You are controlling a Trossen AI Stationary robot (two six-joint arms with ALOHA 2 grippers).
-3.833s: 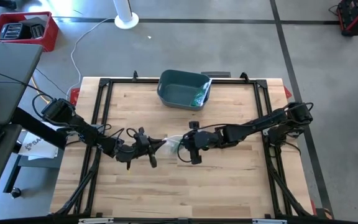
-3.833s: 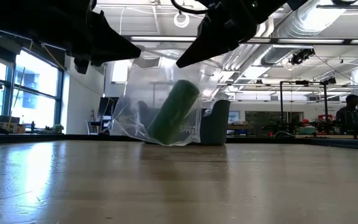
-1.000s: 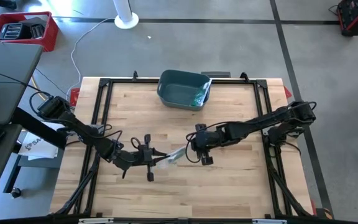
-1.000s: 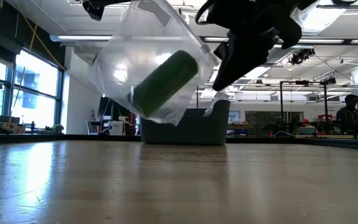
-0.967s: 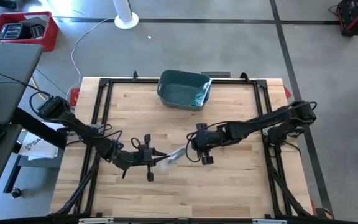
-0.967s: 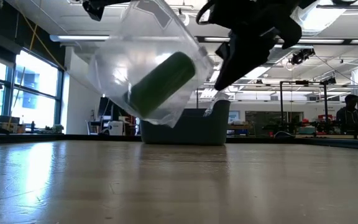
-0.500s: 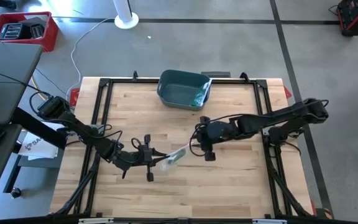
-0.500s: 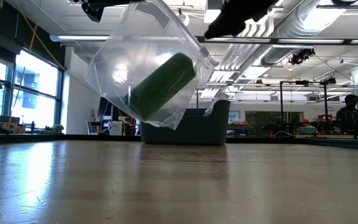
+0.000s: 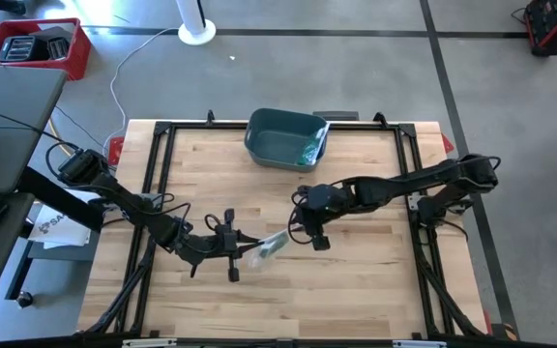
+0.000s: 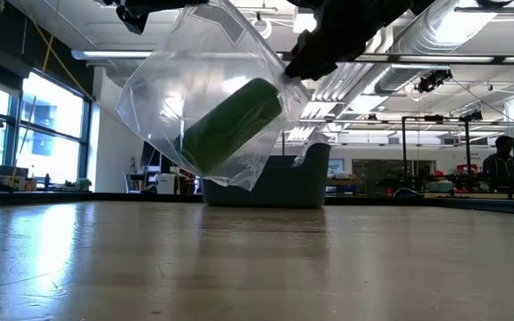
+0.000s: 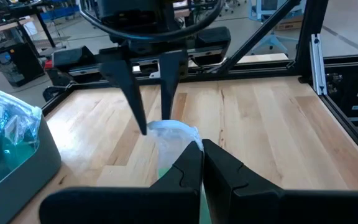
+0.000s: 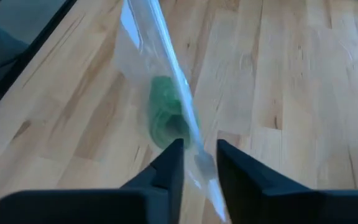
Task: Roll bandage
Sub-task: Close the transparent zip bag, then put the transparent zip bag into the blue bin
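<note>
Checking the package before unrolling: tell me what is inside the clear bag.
Inside the clear bag sits one green bandage roll, tilted. Its far end is hidden, so whether the wrap is loose cannot be seen.

Held clear above the table (image 9: 356,280) in the clamped left gripper (image 9: 243,244): a plastic bag (image 10: 205,98) with a bandage roll (image 10: 230,126) tilted inside. Just beside the bag's far edge, opposite the left gripper: the right gripper (image 9: 301,230), fingers parted around that edge. Behind both grippers, at the table's far edge: a bin (image 9: 283,140) with another bagged item (image 11: 11,121) in it.
</note>
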